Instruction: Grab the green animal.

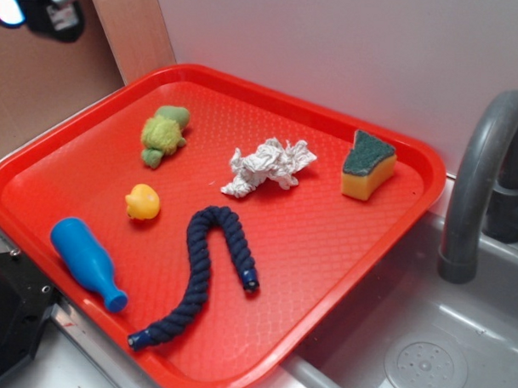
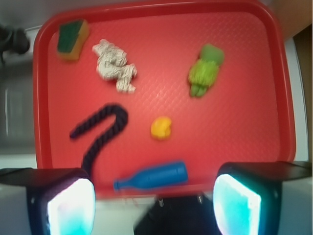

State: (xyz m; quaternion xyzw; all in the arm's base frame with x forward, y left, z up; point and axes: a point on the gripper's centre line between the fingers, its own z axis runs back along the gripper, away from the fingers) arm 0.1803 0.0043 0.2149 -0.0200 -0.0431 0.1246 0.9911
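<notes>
The green animal (image 1: 163, 134) is a fuzzy yellow-green plush with a darker green head, lying at the back left of the red tray (image 1: 358, 274). In the wrist view the green animal (image 2: 204, 71) lies at the upper right of the tray (image 2: 234, 127). My gripper (image 2: 154, 205) is high above the tray's near edge, far from the plush, open with nothing between its fingers (image 2: 237, 205). In the exterior view only a dark part of the gripper (image 1: 44, 8) shows at the top left corner.
On the tray lie a yellow rubber duck (image 1: 142, 202), a blue bottle-shaped toy (image 1: 86, 260), a dark blue rope (image 1: 196, 277), crumpled white paper (image 1: 268, 164) and a yellow sponge with a green top (image 1: 367, 165). A grey faucet (image 1: 481, 185) and sink (image 1: 424, 353) stand at the right.
</notes>
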